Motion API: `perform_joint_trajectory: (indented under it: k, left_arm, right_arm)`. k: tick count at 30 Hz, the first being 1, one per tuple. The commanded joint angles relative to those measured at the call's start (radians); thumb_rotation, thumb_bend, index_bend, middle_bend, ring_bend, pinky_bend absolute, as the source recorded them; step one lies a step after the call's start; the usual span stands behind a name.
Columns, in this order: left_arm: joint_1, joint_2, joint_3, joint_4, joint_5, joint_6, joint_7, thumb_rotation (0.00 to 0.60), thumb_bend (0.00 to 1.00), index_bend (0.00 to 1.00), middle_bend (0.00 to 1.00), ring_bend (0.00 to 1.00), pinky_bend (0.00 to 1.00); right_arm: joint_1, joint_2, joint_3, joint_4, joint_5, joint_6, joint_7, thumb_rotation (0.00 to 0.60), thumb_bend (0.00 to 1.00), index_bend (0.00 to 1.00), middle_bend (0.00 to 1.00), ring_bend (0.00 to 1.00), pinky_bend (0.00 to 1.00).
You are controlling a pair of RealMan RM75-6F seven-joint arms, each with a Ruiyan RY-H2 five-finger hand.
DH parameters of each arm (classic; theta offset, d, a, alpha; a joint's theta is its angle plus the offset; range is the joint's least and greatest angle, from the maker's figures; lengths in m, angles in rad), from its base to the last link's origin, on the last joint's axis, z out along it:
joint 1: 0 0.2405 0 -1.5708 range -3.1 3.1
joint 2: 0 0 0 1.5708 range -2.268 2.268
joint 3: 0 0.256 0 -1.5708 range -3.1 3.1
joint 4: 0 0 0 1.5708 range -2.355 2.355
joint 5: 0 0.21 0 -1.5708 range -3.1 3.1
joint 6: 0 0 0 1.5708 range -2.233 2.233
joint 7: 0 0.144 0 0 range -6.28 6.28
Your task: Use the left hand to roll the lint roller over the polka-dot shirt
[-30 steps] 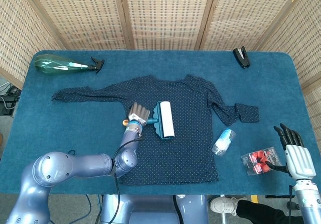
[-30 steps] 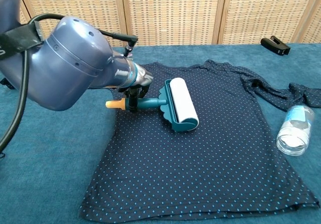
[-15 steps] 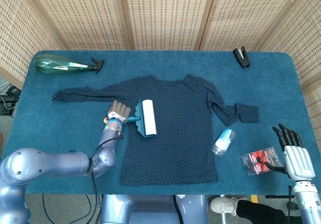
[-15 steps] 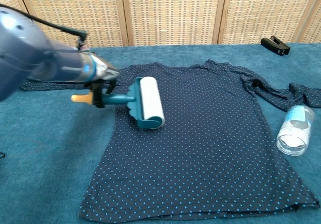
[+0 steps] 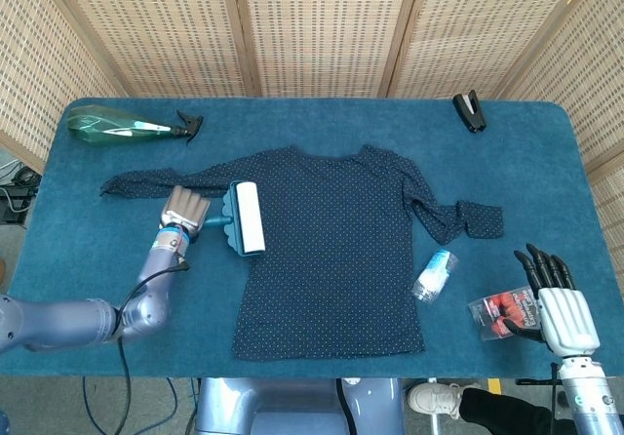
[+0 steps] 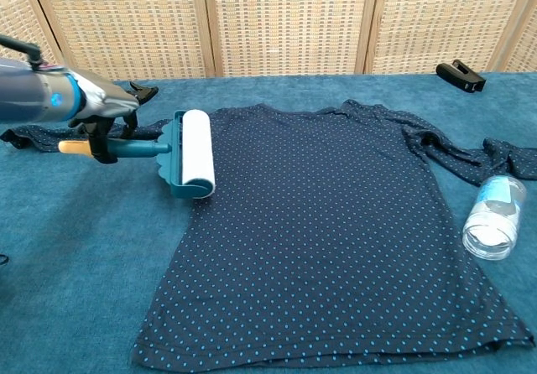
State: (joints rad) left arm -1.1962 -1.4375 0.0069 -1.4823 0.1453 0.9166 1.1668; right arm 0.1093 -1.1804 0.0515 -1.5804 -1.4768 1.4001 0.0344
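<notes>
The left hand (image 6: pixel 99 114) grips the lint roller (image 6: pixel 186 153) handle; its head seemingly rests on the shirt (image 6: pixel 336 223) edge. The right hand (image 5: pixel 556 303) is spread, holding nothing.

Shirt (image 5: pixel 331 250) navy, pale-blue polka dots; lint roller (image 5: pixel 244 217) teal, white roll; tablecloth (image 5: pixel 312 113) blue.

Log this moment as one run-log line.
left hand: holds teal lint roller | roller: at left edge of navy polka-dot shirt | right hand: open, idle

- Our left hand (image 5: pixel 184 207) has a tan-grey back on a glossy blue-grey arm with a black cable.
- Our right hand (image 5: pixel 556 302) pairs black fingers with a white back.
</notes>
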Motion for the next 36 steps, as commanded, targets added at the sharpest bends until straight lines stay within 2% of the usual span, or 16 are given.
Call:
perform_joint_trajectory:
  k: [1, 3, 4, 8, 13, 16, 17, 20, 23, 27, 36]
  left_arm:
    - [0.036, 0.041, 0.035, -0.030, 0.072, -0.010, -0.050, 0.600, 0.24, 0.32, 0.21, 0.20, 0.16]
    - [0.047, 0.055, 0.045, -0.041, 0.092, -0.017, -0.070, 0.600, 0.20, 0.20, 0.05, 0.05, 0.05]
    - [0.052, 0.060, 0.049, -0.043, 0.101, -0.016, -0.079, 0.600, 0.19, 0.14, 0.00, 0.01, 0.02]
    - [0.076, 0.070, 0.053, -0.045, 0.143, -0.008, -0.127, 0.600, 0.17, 0.01, 0.00, 0.00, 0.00]
    - [0.143, 0.090, 0.034, -0.058, 0.264, 0.038, -0.260, 0.600, 0.17, 0.00, 0.00, 0.00, 0.00]
    - [0.220, 0.115, 0.010, -0.110, 0.405, 0.098, -0.412, 0.600, 0.17, 0.00, 0.00, 0.00, 0.00]
    - [0.277, 0.129, 0.001, -0.149, 0.504, 0.167, -0.509, 0.600, 0.16, 0.00, 0.00, 0.00, 0.00]
    - [0.393, 0.136, 0.035, -0.178, 0.736, 0.325, -0.653, 0.600, 0.15, 0.00, 0.00, 0.00, 0.00]
    - [0.506, 0.126, 0.077, -0.178, 0.907, 0.491, -0.745, 0.600, 0.15, 0.00, 0.00, 0.00, 0.00]
    - [0.620, 0.106, 0.113, -0.156, 1.025, 0.622, -0.810, 0.600, 0.14, 0.00, 0.00, 0.00, 0.00]
    - [0.797, 0.090, 0.180, -0.104, 1.137, 0.730, -0.857, 0.600, 0.14, 0.00, 0.00, 0.00, 0.00]
  right_arm:
    - [0.000, -0.002, -0.002, -0.003, -0.005, 0.003, -0.006, 0.600, 0.12, 0.00, 0.00, 0.00, 0.00]
    - [-0.001, -0.002, -0.003, -0.004, -0.008, 0.008, -0.008, 0.600, 0.12, 0.00, 0.00, 0.00, 0.00]
    - [-0.002, -0.002, -0.003, -0.005, -0.009, 0.009, -0.007, 0.600, 0.12, 0.00, 0.00, 0.00, 0.00]
    - [-0.003, 0.000, -0.003, -0.006, -0.011, 0.012, -0.006, 0.600, 0.12, 0.00, 0.00, 0.00, 0.00]
    - [-0.006, 0.005, 0.000, -0.008, -0.013, 0.022, 0.000, 0.600, 0.12, 0.00, 0.00, 0.00, 0.00]
    - [-0.008, 0.009, 0.005, -0.004, -0.007, 0.027, 0.008, 0.600, 0.12, 0.00, 0.00, 0.00, 0.00]
    - [-0.009, 0.010, 0.010, -0.001, 0.000, 0.030, 0.012, 0.600, 0.12, 0.00, 0.00, 0.00, 0.00]
    - [-0.011, 0.013, 0.016, 0.001, 0.007, 0.035, 0.020, 0.600, 0.12, 0.00, 0.00, 0.00, 0.00]
    - [-0.014, 0.015, 0.022, 0.003, 0.008, 0.046, 0.018, 0.600, 0.12, 0.00, 0.00, 0.00, 0.00]
    - [-0.019, 0.019, 0.029, 0.002, 0.015, 0.058, 0.018, 0.600, 0.12, 0.00, 0.00, 0.00, 0.00]
    - [-0.025, 0.027, 0.037, -0.005, 0.015, 0.077, 0.014, 0.600, 0.12, 0.00, 0.00, 0.00, 0.00]
